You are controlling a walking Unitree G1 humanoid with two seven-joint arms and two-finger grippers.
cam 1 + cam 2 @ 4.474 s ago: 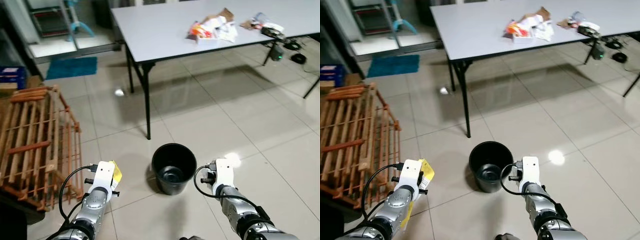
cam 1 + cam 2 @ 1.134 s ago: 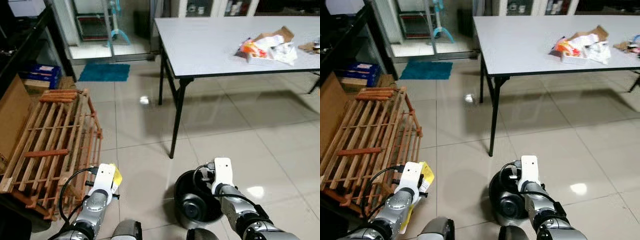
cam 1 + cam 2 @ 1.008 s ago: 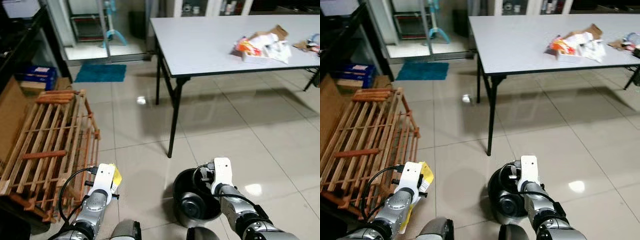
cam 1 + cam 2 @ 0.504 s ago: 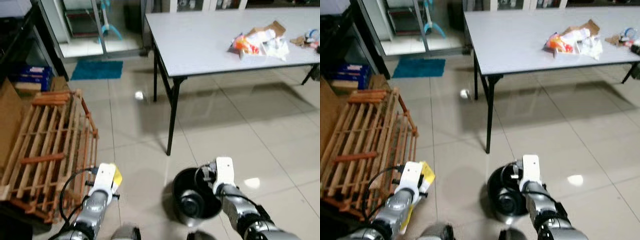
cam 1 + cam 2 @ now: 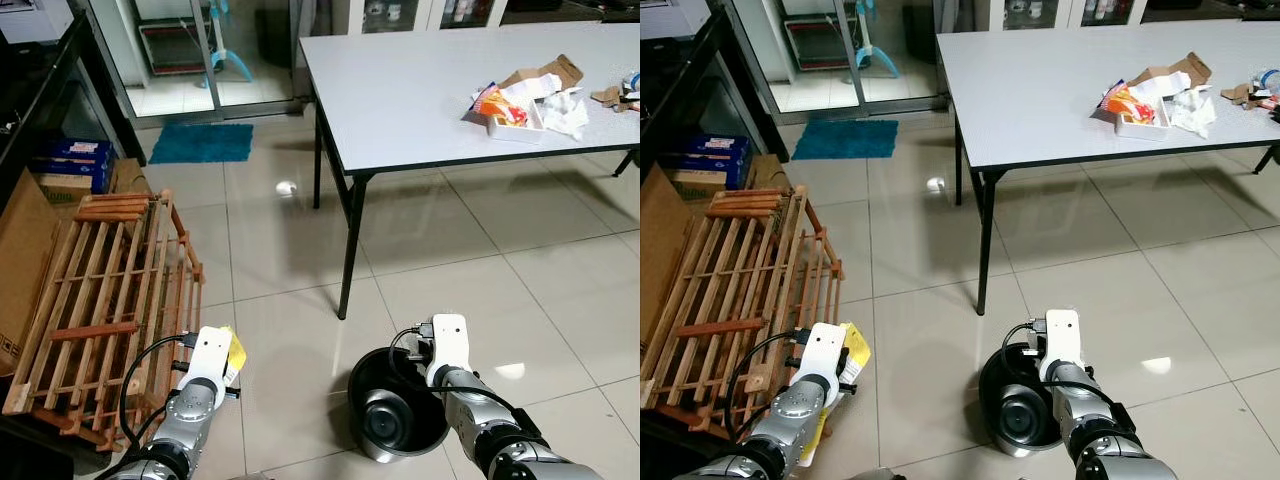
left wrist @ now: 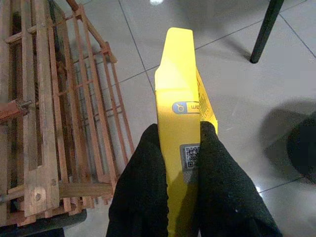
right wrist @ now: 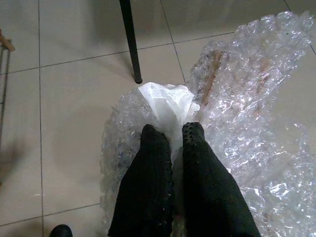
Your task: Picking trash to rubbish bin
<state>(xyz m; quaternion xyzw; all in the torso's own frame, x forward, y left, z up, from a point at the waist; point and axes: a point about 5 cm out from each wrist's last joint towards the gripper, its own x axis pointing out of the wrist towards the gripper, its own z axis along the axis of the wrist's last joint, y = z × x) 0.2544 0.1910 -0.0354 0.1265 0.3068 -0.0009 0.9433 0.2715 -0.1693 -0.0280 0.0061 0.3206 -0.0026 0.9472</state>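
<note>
My left gripper [image 6: 180, 136] is shut on a flat yellow package [image 6: 178, 94], held low at my left beside the wooden crate; the package also shows as a yellow corner [image 5: 234, 350] by the left wrist. In the right wrist view, my right gripper [image 7: 172, 131] is shut on a crumpled sheet of bubble wrap [image 7: 237, 128] with a white wad [image 7: 168, 103] at the fingertips. The black rubbish bin [image 5: 397, 415] stands on the tiles right under my right forearm [image 5: 447, 345]. More trash [image 5: 520, 92] lies on the grey table [image 5: 400, 80] far ahead on the right.
A slatted wooden crate [image 5: 110, 290] and a cardboard box [image 5: 25, 260] stand at my left. A black table leg [image 5: 350, 250] rises just beyond the bin. A small white reflection of light shows on the floor near a blue mat [image 5: 202, 142].
The whole view has shifted as I moved; the bin, once out in front, now sits under my right arm. Both grippers keep their hold.
</note>
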